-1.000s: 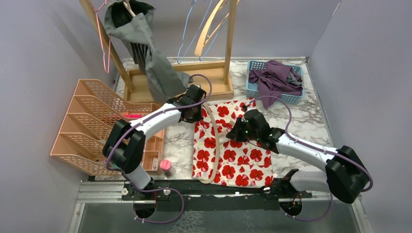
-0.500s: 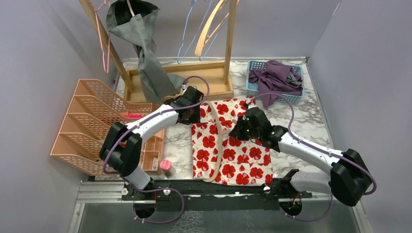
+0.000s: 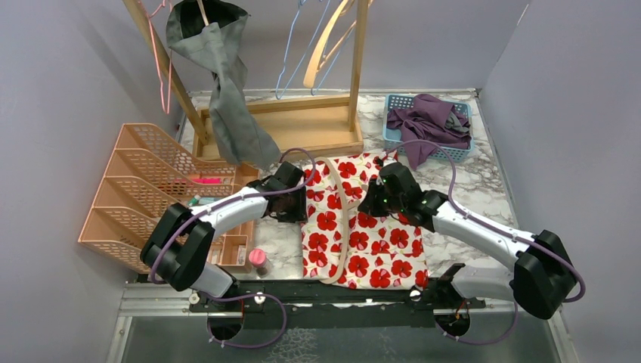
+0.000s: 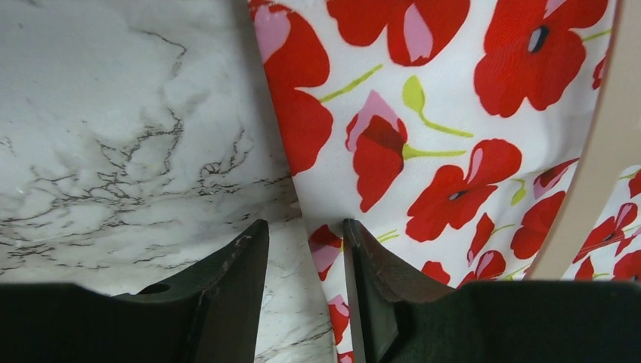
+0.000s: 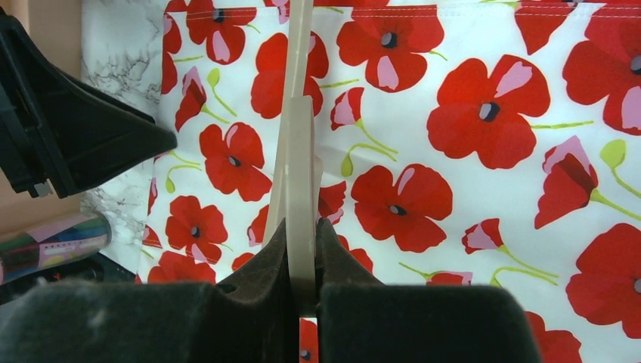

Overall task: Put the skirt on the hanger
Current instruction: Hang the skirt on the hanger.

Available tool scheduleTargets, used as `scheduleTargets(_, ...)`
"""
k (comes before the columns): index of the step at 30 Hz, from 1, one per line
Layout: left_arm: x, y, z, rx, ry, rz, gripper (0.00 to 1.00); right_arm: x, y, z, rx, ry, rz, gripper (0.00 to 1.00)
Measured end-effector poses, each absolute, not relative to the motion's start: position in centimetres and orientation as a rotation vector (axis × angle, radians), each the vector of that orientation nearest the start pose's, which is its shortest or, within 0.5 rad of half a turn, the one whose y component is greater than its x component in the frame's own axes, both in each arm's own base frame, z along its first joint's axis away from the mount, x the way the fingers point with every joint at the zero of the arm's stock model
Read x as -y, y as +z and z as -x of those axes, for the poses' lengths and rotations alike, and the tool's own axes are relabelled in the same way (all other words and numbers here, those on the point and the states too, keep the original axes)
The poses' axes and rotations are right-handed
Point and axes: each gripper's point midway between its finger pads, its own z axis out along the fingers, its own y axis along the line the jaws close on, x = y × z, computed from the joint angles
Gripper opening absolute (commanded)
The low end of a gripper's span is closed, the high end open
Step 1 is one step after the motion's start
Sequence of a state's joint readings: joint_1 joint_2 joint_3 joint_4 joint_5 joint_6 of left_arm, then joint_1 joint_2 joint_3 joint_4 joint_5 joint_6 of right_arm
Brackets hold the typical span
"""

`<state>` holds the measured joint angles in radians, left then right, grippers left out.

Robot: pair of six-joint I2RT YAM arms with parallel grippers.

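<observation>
The skirt [image 3: 366, 231], white with red poppies, lies flat on the marble table. A cream hanger [image 3: 337, 219] lies across its left part, curving from the top edge to the bottom edge. My right gripper [image 3: 376, 198] is shut on the hanger; in the right wrist view [image 5: 302, 242] the cream bar [image 5: 296, 151] runs up from between the jaws over the skirt [image 5: 469, 136]. My left gripper [image 3: 299, 203] is open at the skirt's left edge. In the left wrist view [image 4: 302, 253] the skirt's edge [image 4: 423, 128] lies between the fingers, against the right one [image 4: 370, 280].
A wooden rack [image 3: 310, 128] stands at the back with a grey garment [image 3: 227, 106] and spare hangers [image 3: 321, 45] on it. A blue basket [image 3: 457, 153] of purple cloth stands back right. An orange file organiser [image 3: 143, 193] and a pink-capped bottle [image 3: 258, 259] stand left.
My left gripper has moved from the grey garment toward me, down to the skirt's left edge. The grey garment has swung back and hangs free. The right gripper and hanger have barely moved.
</observation>
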<state>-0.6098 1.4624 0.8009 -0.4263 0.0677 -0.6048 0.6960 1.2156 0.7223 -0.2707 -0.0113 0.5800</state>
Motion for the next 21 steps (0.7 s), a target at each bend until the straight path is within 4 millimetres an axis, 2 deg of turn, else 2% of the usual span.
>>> scheduleTargets(5, 20.6, 2.6, -22.0, -2.770, -0.511, -0.004, 0.40, -22.9, 9.9, -23.6, -2.426, 0.622, 0.150, 0.01)
scheduleTargets(11, 21.7, 2.8, -22.1, -2.725, -0.621, 0.059, 0.38, -22.8, 9.9, -23.6, -2.426, 0.622, 0.149, 0.01)
scheduleTargets(15, 22.1, 2.7, -21.8, -2.688, -0.692, 0.126, 0.33, -22.8, 9.9, -23.7, -2.425, 0.621, 0.148, 0.01)
scheduleTargets(18, 22.4, 2.7, -21.8, -2.660, -0.741, 0.184, 0.22, -22.8, 9.8, -23.7, -2.425, 0.618, 0.146, 0.01)
scheduleTargets(21, 22.4, 2.4, -21.9, -2.646, -0.762, 0.229, 0.04, -22.7, 9.8, -23.7, -2.424, 0.613, 0.143, 0.01)
